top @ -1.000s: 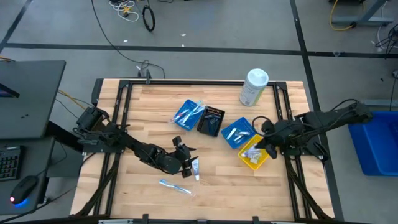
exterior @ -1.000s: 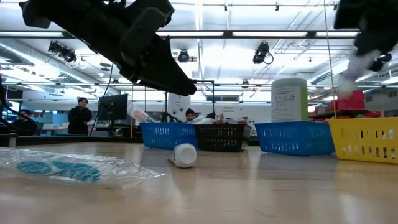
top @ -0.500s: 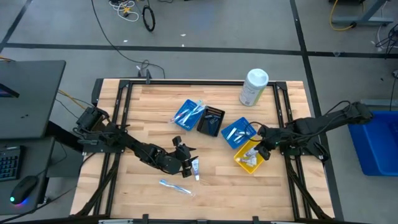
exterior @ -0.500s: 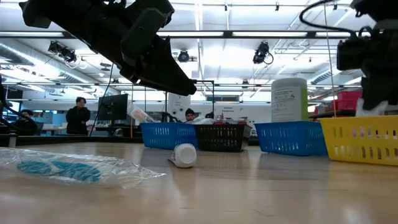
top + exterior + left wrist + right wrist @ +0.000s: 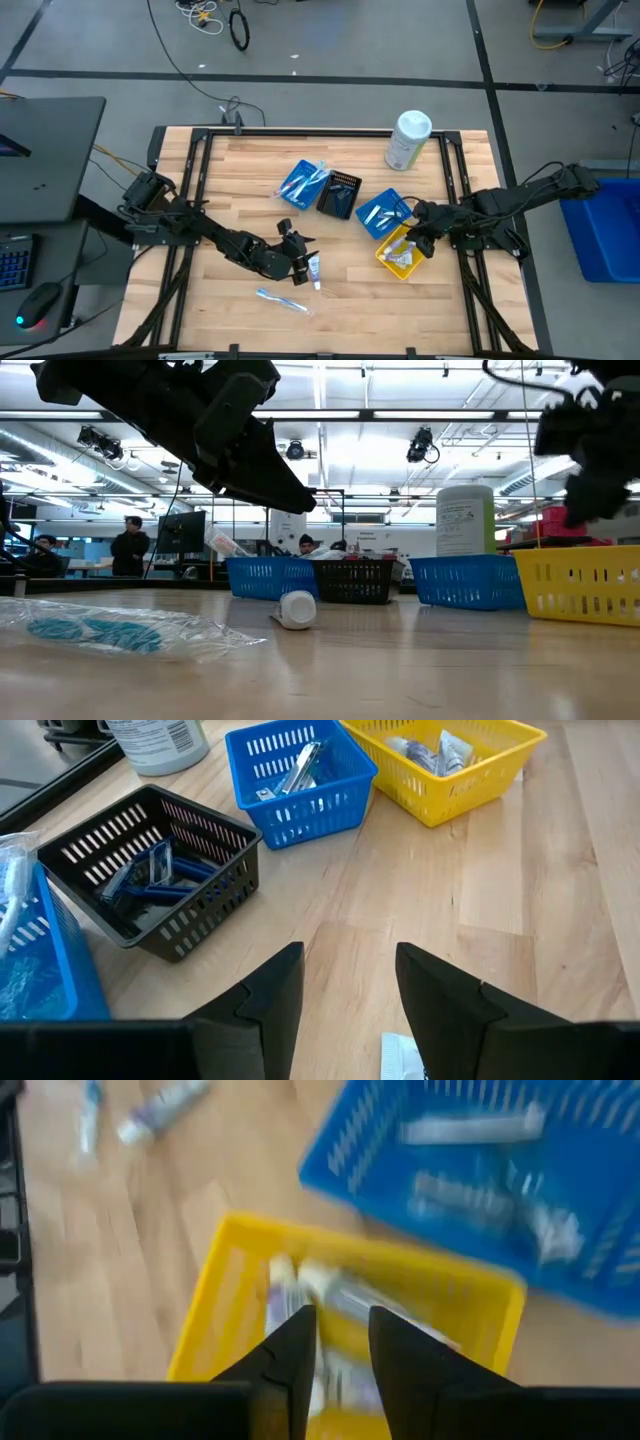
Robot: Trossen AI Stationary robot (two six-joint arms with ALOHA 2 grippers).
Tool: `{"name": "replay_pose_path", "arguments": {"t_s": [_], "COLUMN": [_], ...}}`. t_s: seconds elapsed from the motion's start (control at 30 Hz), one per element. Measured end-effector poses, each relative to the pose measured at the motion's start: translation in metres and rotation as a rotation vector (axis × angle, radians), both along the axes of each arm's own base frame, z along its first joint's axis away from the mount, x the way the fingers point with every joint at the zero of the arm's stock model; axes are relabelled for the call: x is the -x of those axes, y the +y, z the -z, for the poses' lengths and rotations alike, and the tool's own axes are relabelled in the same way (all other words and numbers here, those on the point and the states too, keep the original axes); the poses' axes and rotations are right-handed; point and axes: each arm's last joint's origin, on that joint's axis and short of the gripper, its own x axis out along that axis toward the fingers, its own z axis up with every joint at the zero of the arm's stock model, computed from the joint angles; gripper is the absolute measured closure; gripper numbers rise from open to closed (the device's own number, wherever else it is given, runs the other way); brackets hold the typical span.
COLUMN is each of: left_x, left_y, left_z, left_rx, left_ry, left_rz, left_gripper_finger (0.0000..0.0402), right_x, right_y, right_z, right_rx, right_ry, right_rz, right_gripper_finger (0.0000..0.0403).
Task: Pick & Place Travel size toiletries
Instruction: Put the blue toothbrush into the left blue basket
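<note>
Nearest the tabletop's front edge we are seeing a bagged toothbrush [image 5: 283,299] lying flat, and a toothpaste tube [image 5: 314,267] just beyond it, beside our left tool [image 5: 301,270], its fingers apart and empty. Toward the right edge our right tool [image 5: 421,243], fingers slightly apart and empty, is hovering over the yellow tray [image 5: 384,258] holding tubes. Farther back, the blue tray [image 5: 366,210], black tray [image 5: 339,194] with razors, and second blue tray [image 5: 296,183] are sitting mid-tabletop.

My high camera looks straight down on the whole table [image 5: 250,160]; my low camera sits level at its edge. Only the right wrist camera closely shows the yellow basket [image 5: 470,780].
</note>
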Motion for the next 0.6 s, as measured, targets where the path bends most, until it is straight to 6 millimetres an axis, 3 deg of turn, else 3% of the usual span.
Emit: {"name": "replay_pose_path", "arguments": {"t_s": [0.17,0.37,0.5,0.6], "left_x": [0.0,0.0,0.0,0.0], "left_y": [0.0,-0.001,-0.003,-0.006], "left_z": [0.0,0.0,0.001,0.002], "left_rx": [0.0,0.014,0.061,0.107], "left_ry": [0.0,0.007,0.03,0.062], "left_rz": [0.0,0.021,0.097,0.198], "left_gripper_finger": [0.0232,0.0232,0.0232,0.0232], "right_x": [-0.01,-0.035,-0.046,-0.054], "right_y": [-0.002,0.006,0.014,0.017], "right_z": [-0.021,-0.047,-0.05,-0.041], "right_rx": [0.139,0.154,0.113,0.082], "right_ry": [-0.167,-0.6,-0.792,-0.827], "right_rz": [0.019,-0.061,-0.253,-0.27], "right_gripper_finger": [0.0295,0.0291,0.0278,0.0263]}}
